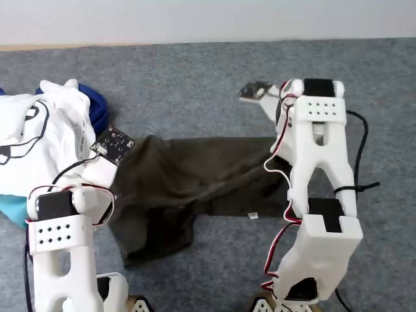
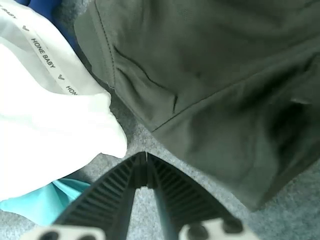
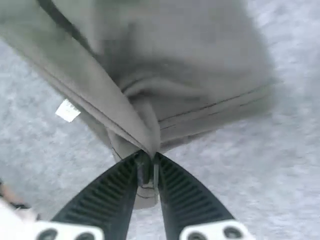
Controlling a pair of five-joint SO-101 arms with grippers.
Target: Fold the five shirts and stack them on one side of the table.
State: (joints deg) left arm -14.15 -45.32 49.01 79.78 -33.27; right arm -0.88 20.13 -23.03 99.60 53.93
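Note:
A dark olive shirt (image 1: 188, 175) lies crumpled across the middle of the grey table, one sleeve trailing toward the front. My right gripper (image 3: 147, 161) is shut on a fold at the shirt's (image 3: 165, 65) right edge, lifting it a little off the surface; a small white tag (image 3: 67, 110) hangs beside the fold. My left gripper (image 2: 146, 171) is shut with nothing in it, just above the bare table between the olive shirt's (image 2: 215, 75) left hem and a white shirt (image 2: 45, 120). In the high view the left arm (image 1: 62, 227) stands at the front left.
A pile at the left edge holds the white shirt (image 1: 39, 136), a blue shirt (image 1: 99, 110) behind it and a teal one (image 1: 10, 209) underneath. The right arm (image 1: 322, 169) spans the table's right side. Open grey surface (image 1: 182, 78) lies at the back.

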